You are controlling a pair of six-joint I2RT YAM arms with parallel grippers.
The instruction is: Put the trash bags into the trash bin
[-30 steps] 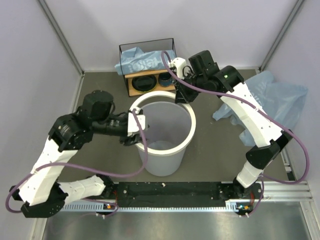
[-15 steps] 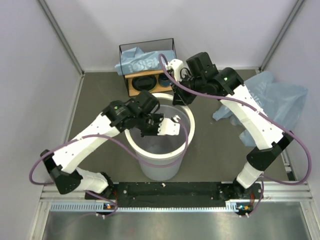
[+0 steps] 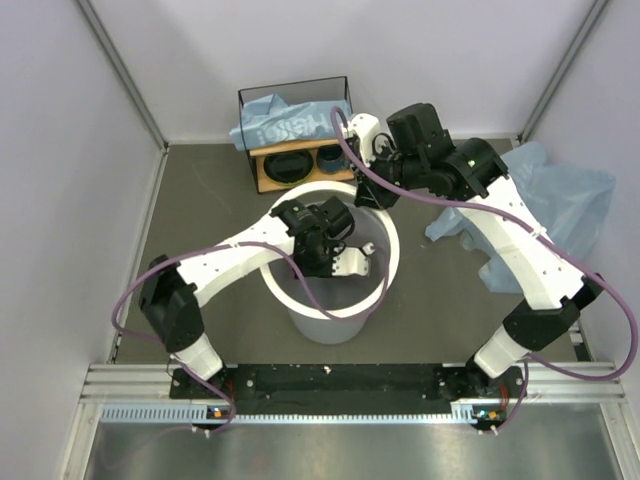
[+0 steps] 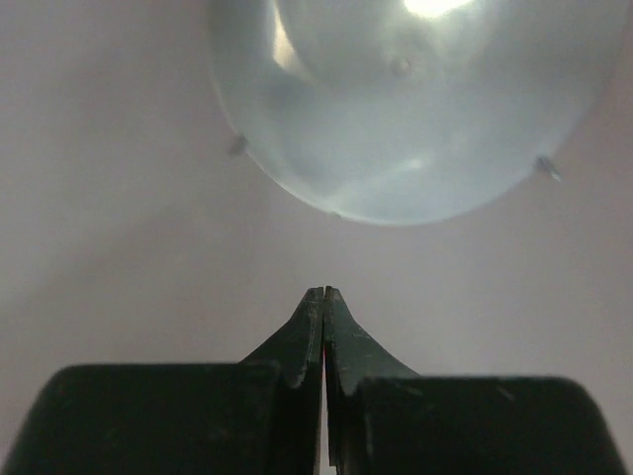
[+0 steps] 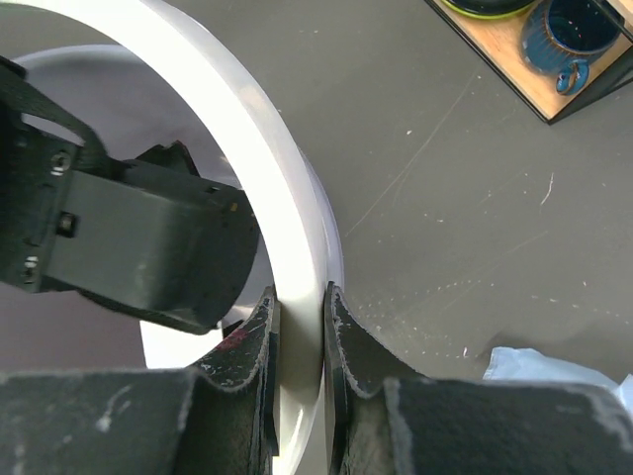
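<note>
With the right gripper clamped on the rim of the bin and the left gripper closed empty inside, any tug could tip it.

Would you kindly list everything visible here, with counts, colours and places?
bin: one, whitish with a white rim, table centre
shelf: one, wood in a black wire frame, behind the bin
bags: two, light blue, one atop the shelf, one at the table's right
bowl: one, dark, in the shelf
cup: one, blue, beside the bowl
table: one, dark grey
left claw: black, shut, empty, inside the bin
right claw: black, clamped on the bin's far rim
</note>
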